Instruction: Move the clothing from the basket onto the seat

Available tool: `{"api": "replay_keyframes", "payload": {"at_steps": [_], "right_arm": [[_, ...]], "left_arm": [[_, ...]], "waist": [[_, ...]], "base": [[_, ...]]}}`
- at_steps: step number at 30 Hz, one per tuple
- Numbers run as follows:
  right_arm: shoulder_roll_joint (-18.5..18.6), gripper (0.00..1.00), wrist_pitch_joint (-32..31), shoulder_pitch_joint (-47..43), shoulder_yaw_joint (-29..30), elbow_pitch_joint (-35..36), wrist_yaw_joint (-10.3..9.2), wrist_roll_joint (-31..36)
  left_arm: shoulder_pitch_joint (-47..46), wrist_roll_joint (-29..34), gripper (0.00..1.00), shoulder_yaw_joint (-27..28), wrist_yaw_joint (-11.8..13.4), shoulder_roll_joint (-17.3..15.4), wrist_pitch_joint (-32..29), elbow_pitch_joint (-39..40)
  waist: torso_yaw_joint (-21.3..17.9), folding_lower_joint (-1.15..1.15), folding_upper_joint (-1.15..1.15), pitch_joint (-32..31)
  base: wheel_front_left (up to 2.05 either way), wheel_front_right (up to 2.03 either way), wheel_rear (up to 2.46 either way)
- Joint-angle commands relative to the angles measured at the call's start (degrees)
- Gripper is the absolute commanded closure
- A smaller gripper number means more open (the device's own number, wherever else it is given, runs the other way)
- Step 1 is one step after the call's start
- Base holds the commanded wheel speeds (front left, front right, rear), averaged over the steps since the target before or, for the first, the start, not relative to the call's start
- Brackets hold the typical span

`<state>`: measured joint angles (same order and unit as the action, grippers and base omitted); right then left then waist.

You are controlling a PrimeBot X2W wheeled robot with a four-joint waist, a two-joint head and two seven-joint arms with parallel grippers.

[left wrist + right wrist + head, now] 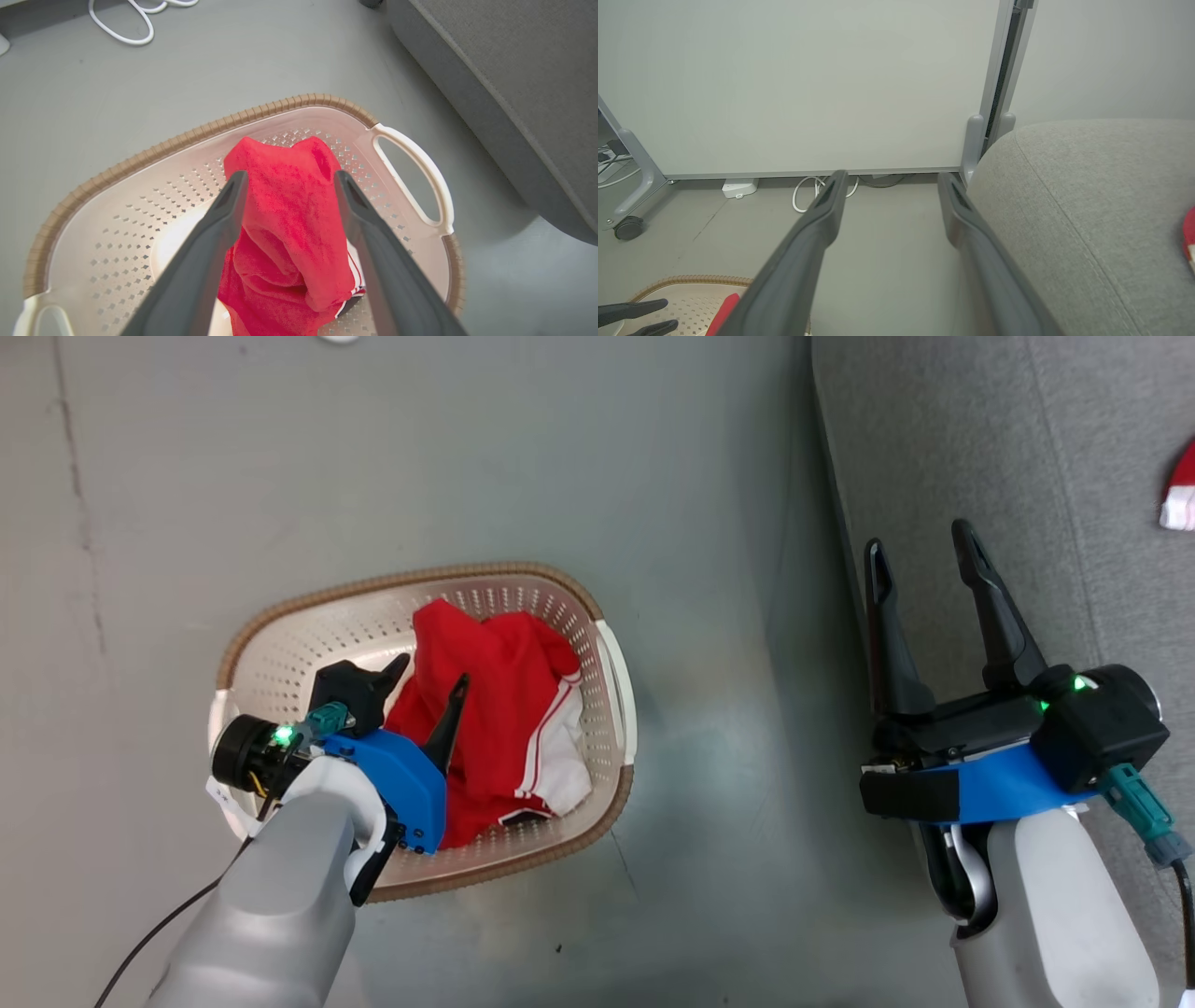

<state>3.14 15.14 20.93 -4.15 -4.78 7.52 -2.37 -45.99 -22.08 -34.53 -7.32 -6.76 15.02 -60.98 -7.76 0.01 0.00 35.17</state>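
A red garment of the clothing (495, 700) with white striped trim lies bunched in the cream basket (373, 581) on the floor. My left gripper (431, 672) is over the basket, open, its fingers either side of a raised fold of the clothing (289, 219). In the left wrist view the left gripper (290, 175) has red fabric between its jaws, which are not closed on it. My right gripper (920, 539) hangs open and empty at the edge of the grey seat (1027, 448). Another red piece (1181, 490) lies on the seat at far right.
The basket stands on grey floor left of the seat (514, 70). A white cable (126, 32) loops on the floor beyond it. In the right wrist view, a pale wheeled partition panel (798, 84) stands behind the floor gap, with the seat (1087, 186) at right.
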Motion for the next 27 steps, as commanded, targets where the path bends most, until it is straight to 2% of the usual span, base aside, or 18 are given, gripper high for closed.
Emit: {"api": "replay_keyframes", "payload": {"at_steps": [1,10,20,27], "right_arm": [[0.04,0.0,0.02,0.94,-0.02,0.46,-0.06,0.24],[0.16,0.0,0.02,2.73,0.59,2.03,-0.06,0.72],[0.28,0.0,0.02,3.73,0.97,3.36,-0.06,1.3],[0.16,0.0,0.02,4.35,0.92,4.47,-0.06,1.49]], "left_arm": [[-1.11,-0.9,0.0,-0.62,-0.25,-0.42,-0.25,-0.93],[-4.3,-7.4,0.0,-6.28,-0.25,-0.64,-3.4,-5.47],[-5.94,-14.44,0.0,-12.09,-0.26,-0.83,-7.78,-5.46],[-7.88,-17.77,0.0,-15.84,-0.26,-0.98,-8.17,-4.85]], "waist": [[-0.63,-0.01,0.0,2.47],[-0.86,-0.01,0.0,8.16],[-0.49,-0.01,0.0,12.95],[-0.59,-0.01,0.0,16.2]], "base": [[0.0,0.0,0.0],[0.0,0.0,0.0],[0.0,0.0,0.0],[0.0,0.0,0.0]]}}
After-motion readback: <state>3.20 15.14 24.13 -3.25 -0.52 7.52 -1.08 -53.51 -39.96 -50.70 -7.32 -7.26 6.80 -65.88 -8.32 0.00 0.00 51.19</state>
